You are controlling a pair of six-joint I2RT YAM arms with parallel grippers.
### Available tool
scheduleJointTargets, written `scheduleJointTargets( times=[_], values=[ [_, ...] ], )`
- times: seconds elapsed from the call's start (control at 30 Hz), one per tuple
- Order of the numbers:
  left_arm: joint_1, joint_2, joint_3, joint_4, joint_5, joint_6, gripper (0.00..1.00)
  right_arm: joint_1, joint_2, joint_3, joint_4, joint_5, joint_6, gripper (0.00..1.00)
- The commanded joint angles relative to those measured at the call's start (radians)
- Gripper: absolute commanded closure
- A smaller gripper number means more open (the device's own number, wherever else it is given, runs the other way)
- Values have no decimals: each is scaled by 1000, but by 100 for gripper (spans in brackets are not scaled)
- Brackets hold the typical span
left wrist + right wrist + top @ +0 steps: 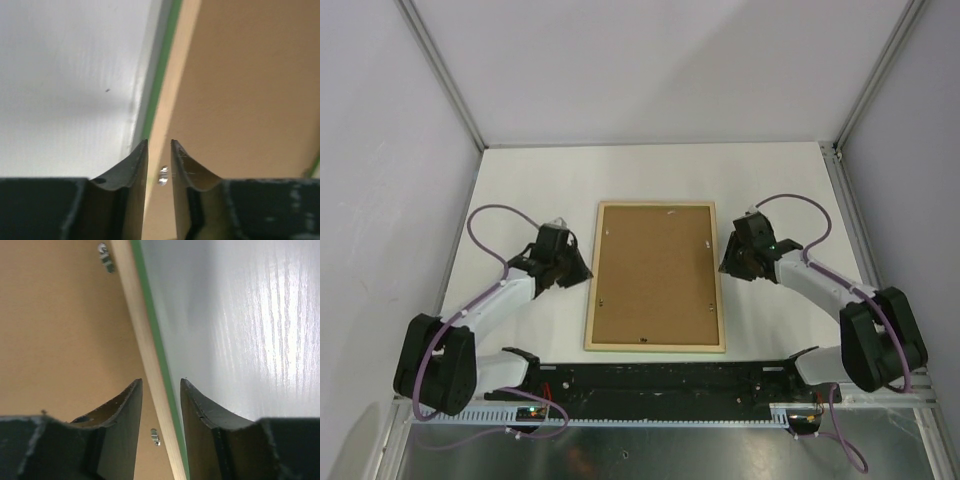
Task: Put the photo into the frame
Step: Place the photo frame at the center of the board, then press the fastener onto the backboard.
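The left gripper (578, 270) sits low at the left side of the big thin picture frame (655, 345). Its two black fingers (135, 165) are a little way apart. The pale wood edge of the frame runs through the gap between them. I think it is not squeezing anything, because there is space on both sides of the edge. A small silver clip (162, 175) shines just below the tips.

The frame lies flat in the middle of the white surface (770, 180), with its green front facing down. A thin green line shows under the pale wood in both close views. The plain brown backing board (655, 275) fills the frame. It probably lies this way so the back can be closed up. The photo cannot be seen anywhere. It may be under the board, but I cannot tell.

The right gripper (728, 262) sits at the right side of the frame, across from the other one. Its fingers (197, 410) are a bit wider apart, one over the brown board and one over the surface. The frame's edge runs between them and nothing is held. With one on each side, the two could keep the frame from sliding.
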Motion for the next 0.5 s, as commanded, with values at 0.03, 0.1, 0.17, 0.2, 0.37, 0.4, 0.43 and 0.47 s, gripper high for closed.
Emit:
scheduleJointTargets(
  times=[0.03, 0.1, 0.17, 0.2, 0.37, 0.4, 0.43, 0.47],
  values=[
    [9, -8, 124, 17, 8, 70, 63, 31, -93, 8, -28, 17, -41, 53],
    [10, 30, 140, 16, 5, 90, 62, 63, -105, 5, -40, 37, -42, 48],
    [9, 64, 147, 17, -6, 103, 61, 94, -124, -2, -46, 61, -38, 44],
    [9, 75, 150, 17, -13, 106, 61, 107, -131, -8, -47, 74, -36, 42],
    [9, 115, 148, 27, -14, 110, 61, 133, -157, -53, -22, 85, -31, 36],
    [9, 119, 145, 30, -12, 108, 61, 136, -158, -64, -17, 83, -29, 36],
    [8, 124, 142, 34, -10, 107, 61, 140, -157, -72, -13, 81, -27, 35],
    [7, 129, 137, 37, -9, 106, 61, 145, -157, -82, -8, 81, -24, 34]
  ],
)
